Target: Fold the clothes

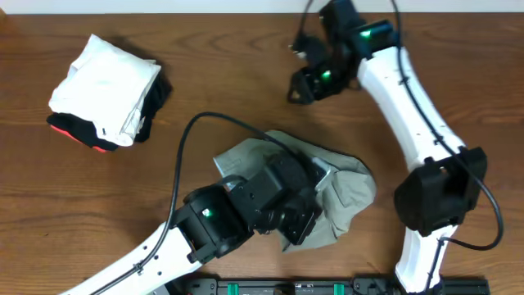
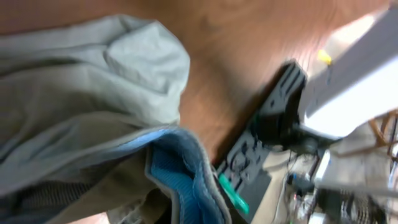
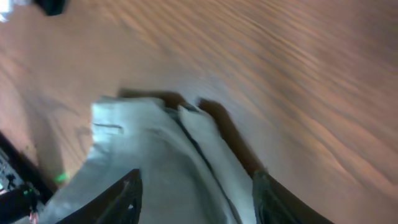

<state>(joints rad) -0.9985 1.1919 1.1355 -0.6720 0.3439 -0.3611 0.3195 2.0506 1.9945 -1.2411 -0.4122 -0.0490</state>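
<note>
- While the left gripper [image 1: 304,215] is pressed together on the crumpled trousers [image 1: 350,190], apparently pinching a bunched fold near the middle of the cloth, the lift from that point risks raising several layers at once. The garment then hangs as a lump rather than open out flat.
- Trousers hang in a rumpled bunch from the raised left gripper over the near centre of the worktop [image 1: 213,74], partly under the left arm. Neither waistband nor leg ends can be told apart from overhead, so the wrong edge may be chosen for the fold line.
- Right gripper [image 1: 296,88] stands spread and empty at the far side of the worktop, well apart from the trousers. With only one hold on the cloth, a pull by the left arm is likely to move the whole bunch along instead of stretching it.
- Left wrist view is partly filled with cloth close against the lens, and the exact grip is hidden. A shallow or slipping pinch could go unnoticed.
- Black cable [image 1: 184,152] of the left arm loops over the worktop just beside the trousers, and a sweeping move could snag cloth on it.
- Stack of folded garments [image 1: 102,86] lies at the far left, well apart. Only a long drag leftward would disturb it.
</note>
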